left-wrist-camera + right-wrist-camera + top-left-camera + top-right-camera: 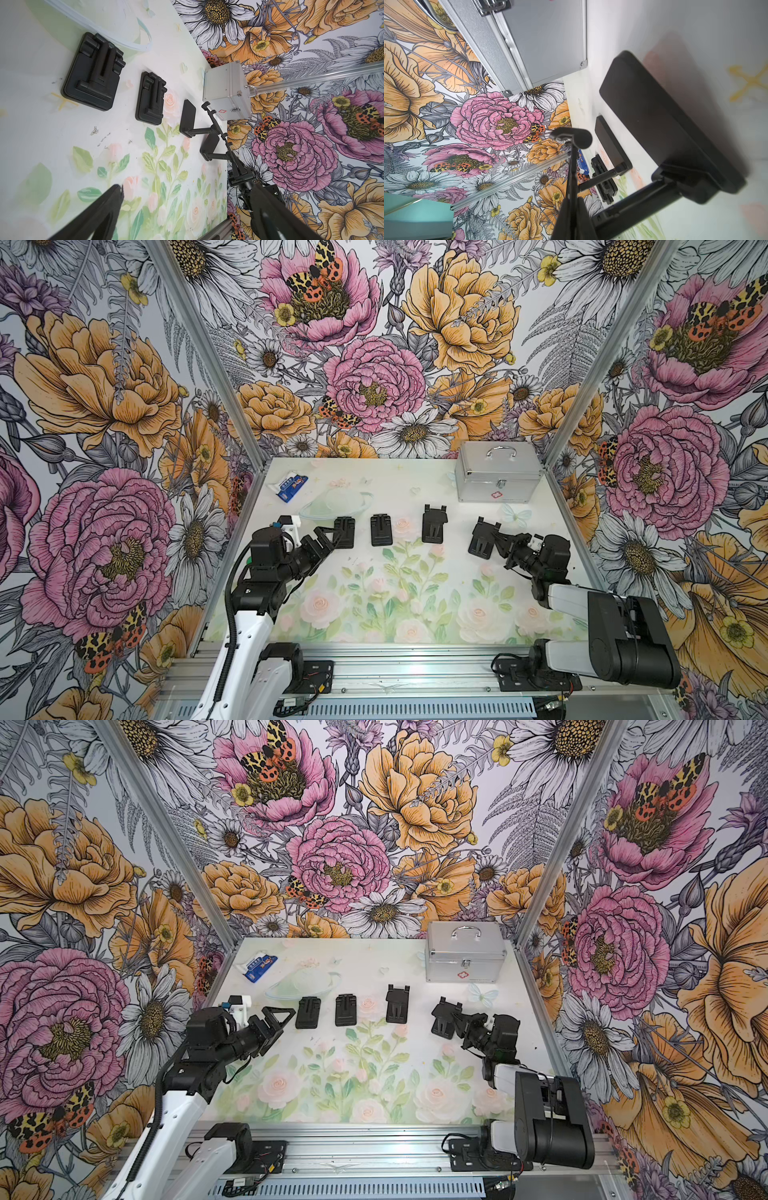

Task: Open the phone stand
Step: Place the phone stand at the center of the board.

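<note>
The right fingers (505,541) are pressed together on the raised cradle plate of the rightmost phone stand (478,546), which sits unfolded, base flat on the counter (374,593), at the right end of a row of four. The left fingers (97,214) are spread wide and grip nothing, high above the counter and well short of the leftmost folded stand (308,1013). Next along lies a second folded stand (381,529), then an unfolded stand (434,524). The counter is covered in a pale print of roses and green leaves. In its far right corner stands a closed silver case (496,477) with a red cross. A blue packet (292,486) lies at the far left, a loop of clear tubing (116,33) near it. Wallpaper (374,377) of huge peonies, daisies and moths covers all three walls between aluminium posts (199,344).
</note>
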`<state>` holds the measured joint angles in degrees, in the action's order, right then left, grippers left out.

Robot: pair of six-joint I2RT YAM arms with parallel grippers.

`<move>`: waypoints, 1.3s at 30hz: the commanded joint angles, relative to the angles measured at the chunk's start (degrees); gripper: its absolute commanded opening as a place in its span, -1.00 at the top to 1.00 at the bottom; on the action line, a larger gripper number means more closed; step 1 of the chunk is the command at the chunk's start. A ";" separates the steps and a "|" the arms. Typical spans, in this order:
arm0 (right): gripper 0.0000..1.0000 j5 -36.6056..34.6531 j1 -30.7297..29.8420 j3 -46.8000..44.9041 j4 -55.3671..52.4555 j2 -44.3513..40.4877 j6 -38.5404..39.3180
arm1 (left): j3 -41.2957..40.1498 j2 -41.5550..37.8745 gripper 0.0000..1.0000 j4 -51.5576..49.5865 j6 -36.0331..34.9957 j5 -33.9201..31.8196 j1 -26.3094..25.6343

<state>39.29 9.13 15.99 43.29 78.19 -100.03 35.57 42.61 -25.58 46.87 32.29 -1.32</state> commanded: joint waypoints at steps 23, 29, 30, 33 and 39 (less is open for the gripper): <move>-0.31 -0.13 3.96 2.22 4.85 0.57 -6.39 | 4.71 2.43 -0.98 -0.51 -1.60 -3.02 -0.79; -0.47 0.22 2.93 16.99 -26.96 -9.58 11.23 | 7.25 4.59 -0.98 -0.49 -2.70 -3.40 -0.69; -0.50 -0.87 2.59 19.75 -33.27 -10.70 15.00 | 7.85 5.09 -0.98 -0.46 -2.92 -3.50 -0.65; -0.54 -3.15 1.92 28.95 -46.40 -11.65 24.11 | 9.54 6.83 -0.98 -0.50 -3.79 -3.34 -0.48; -0.62 -6.67 -0.74 43.16 -60.48 -8.23 34.56 | 12.67 9.42 -0.98 -0.85 -4.94 -3.47 -0.21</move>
<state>35.57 9.72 54.78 -4.67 68.53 -74.74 46.35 51.51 -25.91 43.92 29.93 -1.69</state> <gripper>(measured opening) 0.807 0.989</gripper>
